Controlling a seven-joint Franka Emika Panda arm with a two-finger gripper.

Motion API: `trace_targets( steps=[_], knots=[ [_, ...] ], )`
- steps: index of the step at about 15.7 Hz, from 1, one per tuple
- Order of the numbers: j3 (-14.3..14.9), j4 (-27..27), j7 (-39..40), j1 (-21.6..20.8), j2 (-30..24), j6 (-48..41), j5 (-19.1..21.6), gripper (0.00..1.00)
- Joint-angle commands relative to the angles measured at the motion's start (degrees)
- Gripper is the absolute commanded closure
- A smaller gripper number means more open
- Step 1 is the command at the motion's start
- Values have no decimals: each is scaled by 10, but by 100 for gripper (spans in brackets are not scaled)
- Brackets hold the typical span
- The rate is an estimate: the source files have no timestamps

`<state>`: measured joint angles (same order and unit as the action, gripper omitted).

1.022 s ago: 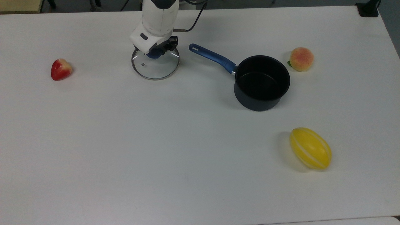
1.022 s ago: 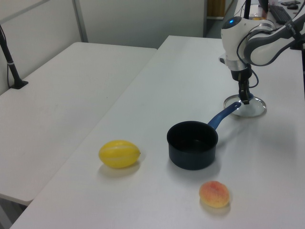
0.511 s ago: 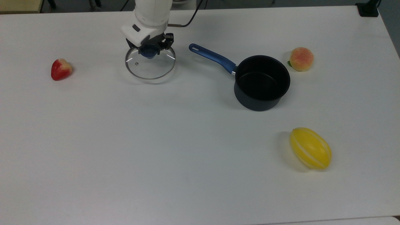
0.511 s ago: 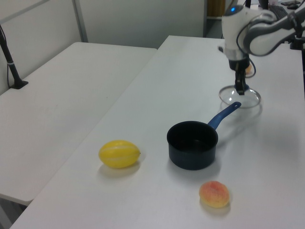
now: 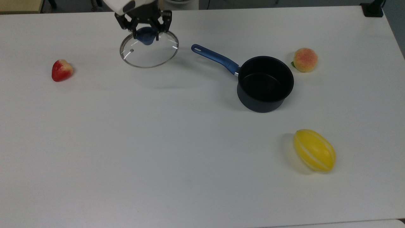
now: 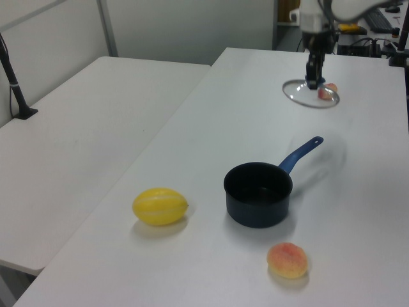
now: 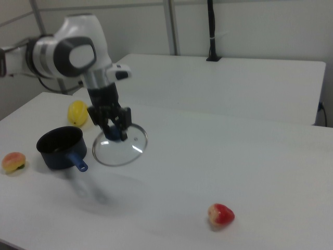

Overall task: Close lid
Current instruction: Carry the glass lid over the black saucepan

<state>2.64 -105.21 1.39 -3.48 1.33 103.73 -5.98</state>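
We see arm (image 5: 126, 3) cut off by top view's upper edge; strawberry (image 6: 327, 93) partly hidden behind lid (image 6: 300, 96) in left view; tabletop (image 5: 190, 158) cropped at top view's bottom edge.

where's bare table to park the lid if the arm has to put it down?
The gripper holds the lid by its knob. Widest bare stretch: the top view's lower left, below the strawberry and left of the yellow melon. Also bare: between strawberry and saucepan. Crowded: the top view's right, where saucepan, peach and melon cluster.
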Motion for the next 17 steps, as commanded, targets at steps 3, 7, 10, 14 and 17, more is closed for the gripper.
trace_targets(
  steps=[3, 7, 10, 14, 17],
  knots=[
    [-61, 91, -25, -13, 3, -72, 55, 98],
    [-132, 119, -153, -28, 33, -70, 59, 98],
    [-135, 127, -250, -66, 58, -64, 58, 98],
    [-136, 170, -370, -124, 116, -59, 55, 98],
    [-136, 195, -417, -156, 160, -40, 49, 98]
  ],
)
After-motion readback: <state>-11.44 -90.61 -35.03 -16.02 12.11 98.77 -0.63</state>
